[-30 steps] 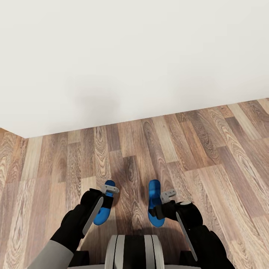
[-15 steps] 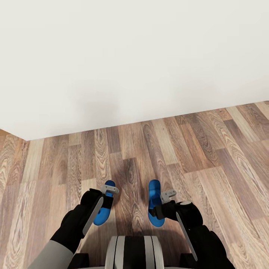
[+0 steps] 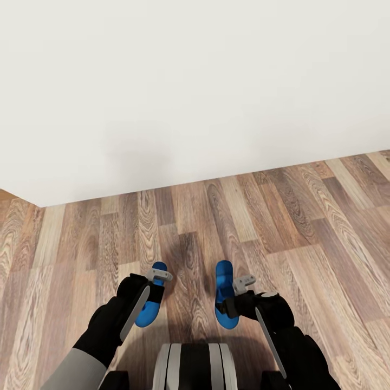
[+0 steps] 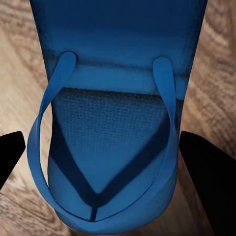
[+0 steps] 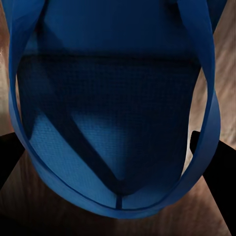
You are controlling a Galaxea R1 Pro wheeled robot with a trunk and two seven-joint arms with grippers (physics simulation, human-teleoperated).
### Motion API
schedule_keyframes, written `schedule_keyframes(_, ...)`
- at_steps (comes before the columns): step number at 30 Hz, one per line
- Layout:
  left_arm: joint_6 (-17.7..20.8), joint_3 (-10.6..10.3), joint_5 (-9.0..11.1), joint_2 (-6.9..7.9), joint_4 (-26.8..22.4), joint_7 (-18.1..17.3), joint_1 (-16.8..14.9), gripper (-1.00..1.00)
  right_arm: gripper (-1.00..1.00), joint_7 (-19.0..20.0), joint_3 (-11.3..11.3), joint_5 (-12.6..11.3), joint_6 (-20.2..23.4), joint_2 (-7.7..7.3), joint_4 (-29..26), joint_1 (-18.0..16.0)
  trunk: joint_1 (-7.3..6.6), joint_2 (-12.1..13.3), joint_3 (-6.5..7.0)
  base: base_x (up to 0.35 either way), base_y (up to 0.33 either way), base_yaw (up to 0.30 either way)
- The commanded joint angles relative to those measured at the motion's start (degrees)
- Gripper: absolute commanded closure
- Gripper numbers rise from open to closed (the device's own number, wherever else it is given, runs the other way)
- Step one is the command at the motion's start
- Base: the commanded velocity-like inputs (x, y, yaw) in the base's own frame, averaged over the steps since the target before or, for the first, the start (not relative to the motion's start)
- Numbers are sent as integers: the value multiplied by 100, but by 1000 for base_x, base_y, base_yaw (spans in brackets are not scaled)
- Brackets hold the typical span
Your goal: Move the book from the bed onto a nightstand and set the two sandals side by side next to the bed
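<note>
— Where were the sandals?
— Held above the plank floor (image 3: 303,216), one per arm. Left sandal (image 3: 149,303) clamped in the left gripper (image 3: 154,281), right sandal (image 3: 223,295) clamped in the right gripper (image 3: 238,290). Carried roughly parallel, apart, toes pointing away from the white wall (image 3: 195,81).
— And close up?
— Left sandal (image 4: 113,147) seen with thong straps arching over the sole, dark fingers (image 4: 209,182) at either edge. Right sandal (image 5: 115,128) likewise, dark fingers (image 5: 219,177) flanking it.
— Bed, book, nightstand?
— Couldn't tell where.
</note>
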Motion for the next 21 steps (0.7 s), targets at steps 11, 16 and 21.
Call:
schedule_keyframes(11, 19, -7, 72, 1, 100, 66, -2, 100, 100, 46, 1, 60, 20, 1, -6, -2, -1, -1, 99, 0, 0, 0)
schedule_keyframes(16, 19, -7, 75, 1, 107, 67, -2, 100, 100, 45, 1, 60, 20, 1, -6, -3, -1, -1, 145, 0, 0, 0)
schedule_keyframes(21, 19, -7, 77, 1, 112, 67, -2, 100, 100, 47, -1, 60, 20, 1, -6, -2, -1, -1, 191, 0, 0, 0)
